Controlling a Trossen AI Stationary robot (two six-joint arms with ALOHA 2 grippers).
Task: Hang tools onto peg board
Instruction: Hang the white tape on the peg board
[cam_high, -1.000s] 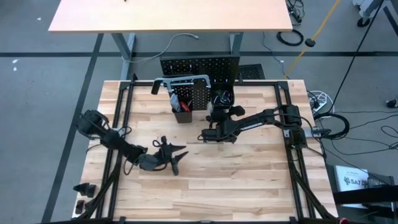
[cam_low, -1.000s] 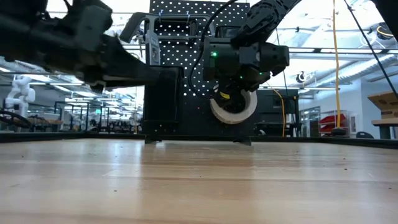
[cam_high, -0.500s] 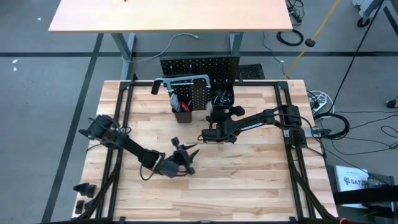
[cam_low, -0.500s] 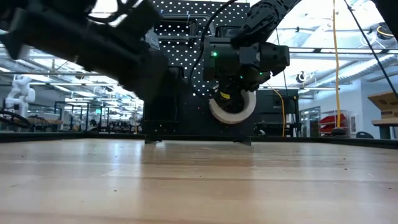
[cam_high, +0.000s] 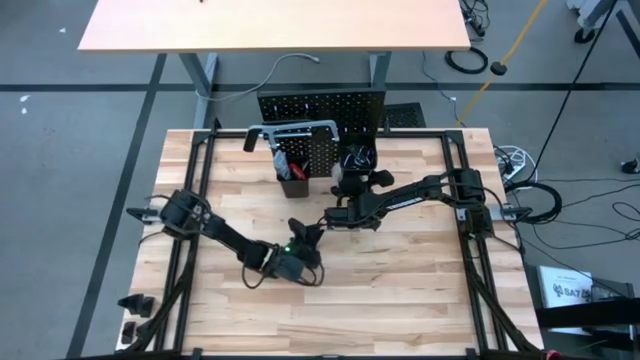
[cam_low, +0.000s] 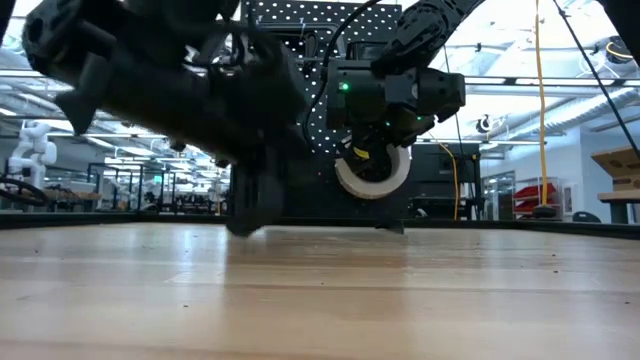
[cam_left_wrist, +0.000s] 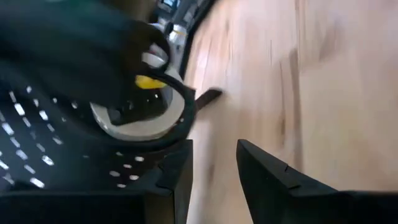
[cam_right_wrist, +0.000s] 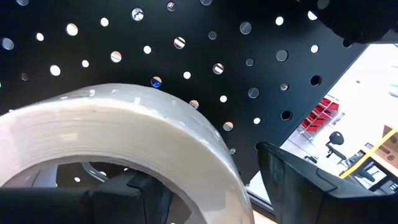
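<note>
While the board (cam_high: 322, 108) stands upright at the far edge of the bench (cam_high: 400, 290) so tools can hang on it, the high view shows a grey saw (cam_high: 290, 131) already hung across its left side and a bin (cam_high: 292, 183) with red-handled things beside it. The right tool (cam_high: 338, 217) sits close before the board, and the left tool (cam_high: 305, 240) reaches over mid-bench toward it, probably to help. From the low view, the right tool (cam_low: 375, 165) carries the white tape roll (cam_low: 373, 172) clear of the bench, raised to hook level in front of the board (cam_low: 300, 60). Through the left wrist view, the left tool (cam_left_wrist: 214, 168) is partly open and empty, aimed at the roll (cam_left_wrist: 138, 121). Seen in the right wrist view, the right tool (cam_right_wrist: 208, 186) grips the roll (cam_right_wrist: 112, 137) through its rim, right against the board (cam_right_wrist: 186, 37).
</note>
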